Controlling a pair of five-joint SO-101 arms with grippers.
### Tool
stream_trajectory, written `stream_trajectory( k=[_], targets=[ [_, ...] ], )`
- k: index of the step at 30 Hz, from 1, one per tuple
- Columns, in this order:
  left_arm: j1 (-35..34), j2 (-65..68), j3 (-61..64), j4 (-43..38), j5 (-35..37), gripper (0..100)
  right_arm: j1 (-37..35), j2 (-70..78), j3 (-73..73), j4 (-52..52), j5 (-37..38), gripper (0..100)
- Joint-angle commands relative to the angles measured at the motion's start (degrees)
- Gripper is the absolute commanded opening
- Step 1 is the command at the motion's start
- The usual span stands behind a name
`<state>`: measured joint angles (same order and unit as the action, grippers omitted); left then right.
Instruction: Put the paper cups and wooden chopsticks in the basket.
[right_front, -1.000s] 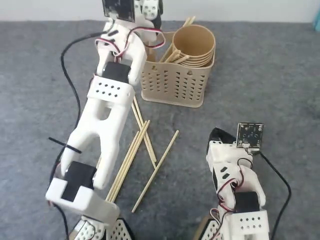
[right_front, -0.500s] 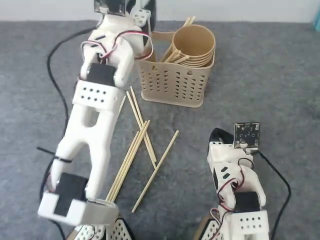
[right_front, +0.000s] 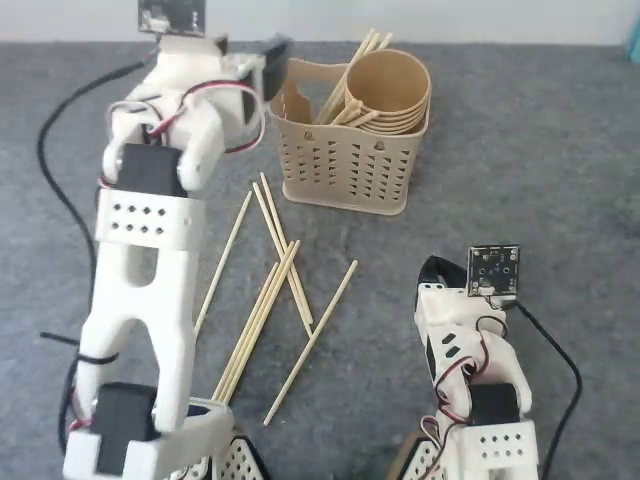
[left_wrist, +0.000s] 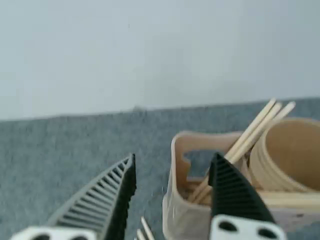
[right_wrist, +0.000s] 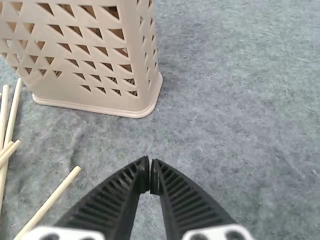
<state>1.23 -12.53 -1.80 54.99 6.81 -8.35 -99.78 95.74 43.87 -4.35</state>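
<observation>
The desk (right_front: 560, 180) has a grey, felt-like cover, and its far edge meets a pale wall close behind the basket. You have wide bare room to the right of the basket and between the basket and the right arm. On the left side the room is narrow.

The left arm (right_front: 145, 270), white plastic with black motors, stretches long from the near edge almost to the far edge. Its left gripper (left_wrist: 174, 162) hangs raised just beside the left end of the basket, with the jaws spread wide and nothing between them. The right arm (right_front: 470, 380) sits folded near the near edge. Its right gripper (right_wrist: 149, 162) is low over bare desk and points at the basket's near right corner. Its ribbed black jaws are pressed together and hold nothing.

The basket (right_front: 345, 165) is beige plastic, rectangular, with triangular holes and a handle cut in its far wall. The paper cups (right_front: 388, 85), brown and nested in one stack, stand in its right end. A few chopsticks (right_front: 350, 75) lean inside beside them, their tips above the rim.

The loose chopsticks (right_front: 262, 300), thin pale wood, lie crossed on the desk in front of the basket. Most are near the left arm, and one lies slanted closer to the right arm.
</observation>
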Motion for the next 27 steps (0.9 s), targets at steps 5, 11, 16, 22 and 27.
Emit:
stream_trajectory(
  k=[5,11,16,22,27],
  targets=[
    [-4.6,-0.7,12.5,12.3,-0.2,7,0.4,-2.0,0.9,2.0,0.6,2.0],
    [-10.0,3.3,26.2,-2.1,-0.2,4,0.1,-2.0,0.9,2.1,0.6,2.0],
    [-9.8,10.5,29.9,-7.9,-2.3,4,0.1,-2.0,0.9,2.2,0.6,2.0],
    [-7.6,20.0,26.3,-7.9,-8.8,4,0.1,-2.0,0.9,2.2,0.6,2.0],
    [-6.9,25.3,22.2,-7.9,-9.3,4,0.1,-2.0,0.9,2.2,0.6,2.0]
  ],
)
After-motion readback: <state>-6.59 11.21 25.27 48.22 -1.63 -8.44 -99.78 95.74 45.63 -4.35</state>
